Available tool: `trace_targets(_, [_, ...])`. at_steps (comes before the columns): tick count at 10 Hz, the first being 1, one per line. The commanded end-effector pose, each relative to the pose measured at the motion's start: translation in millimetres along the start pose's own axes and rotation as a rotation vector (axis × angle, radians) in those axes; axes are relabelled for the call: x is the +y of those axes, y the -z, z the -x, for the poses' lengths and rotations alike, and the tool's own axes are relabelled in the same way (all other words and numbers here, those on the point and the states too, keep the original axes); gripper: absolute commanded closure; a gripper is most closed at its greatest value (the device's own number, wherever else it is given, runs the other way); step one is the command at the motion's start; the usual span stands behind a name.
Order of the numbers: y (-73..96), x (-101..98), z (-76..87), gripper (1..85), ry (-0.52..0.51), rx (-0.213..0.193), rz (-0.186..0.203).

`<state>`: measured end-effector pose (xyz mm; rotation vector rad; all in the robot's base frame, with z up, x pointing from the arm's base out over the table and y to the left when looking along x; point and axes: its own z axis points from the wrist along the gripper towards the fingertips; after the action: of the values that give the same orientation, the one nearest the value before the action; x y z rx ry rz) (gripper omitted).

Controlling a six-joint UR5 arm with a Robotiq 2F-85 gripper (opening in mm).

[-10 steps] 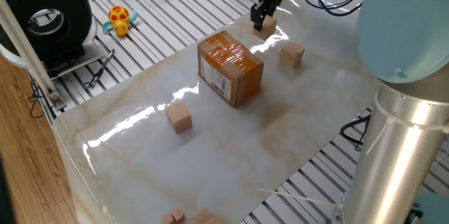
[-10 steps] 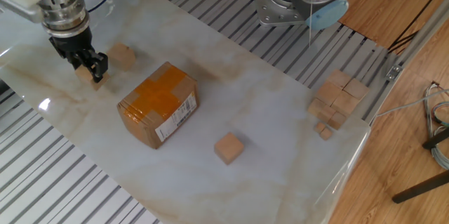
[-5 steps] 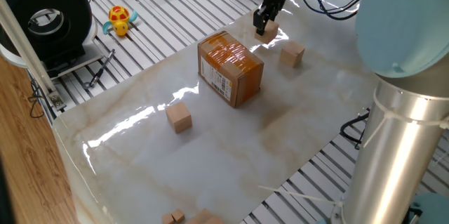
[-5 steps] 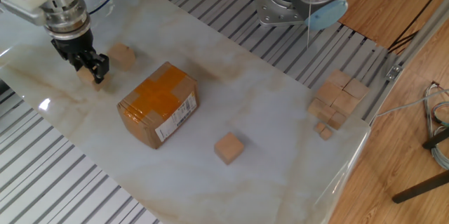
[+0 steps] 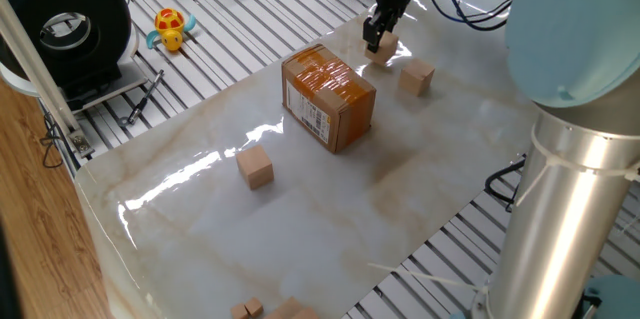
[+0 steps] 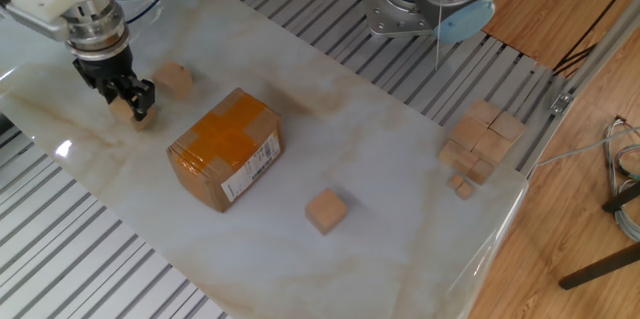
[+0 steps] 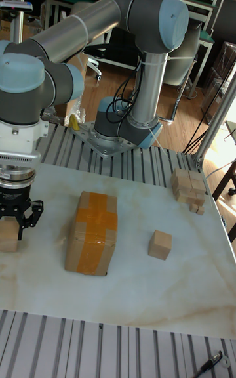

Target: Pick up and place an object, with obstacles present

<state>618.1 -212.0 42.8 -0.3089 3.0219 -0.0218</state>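
Hand [image 6: 128,105] shifted slightly, fingers hiding most of cube [image 6: 124,110].

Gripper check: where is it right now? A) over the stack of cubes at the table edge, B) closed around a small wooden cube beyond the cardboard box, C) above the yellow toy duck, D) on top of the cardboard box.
B: the gripper has its fingers on either side of a small wooden cube, apart from the cardboard box.

The grey arm reaches out from its base and bends down, wrist pointing straight at the counter [image 6: 400,159]. Its black pincer [image 6: 126,100] hangs low, fingers closed around a small wooden cube [image 6: 124,109].
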Motion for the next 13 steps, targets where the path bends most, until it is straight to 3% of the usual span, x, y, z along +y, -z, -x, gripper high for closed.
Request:
trace_targets(1, [-5.6,-0.2,1.9,67.7,0.001,-0.013,0.01])
trace_targets(2, [-6.6,1.6,3.8,53.3,0.009,-0.019,0.016])
trace_targets(3, [-6.5,1.1,5.0,45.0,0.014,-0.024,0.014])
trace_targets(5, [-6.2,1.4,6.5,38.3,0.017,-0.023,0.012])
trace_targets(7, [-6.1,3.2,6.8,23.7,0.027,-0.025,0.019])
trace_targets(9, [-6.6,3.4,7.4,20.7,0.035,-0.027,0.02])
trace_targets(10, [-1.0,4.0,5.8,19.7,0.041,-0.024,0.022])
trace_targets(12, [35.9,9.9,-4.2,19.3,0.043,0.004,0.018])
trace_targets(13, [53.4,22.5,-7.5,19.3,0.025,0.01,0.038])
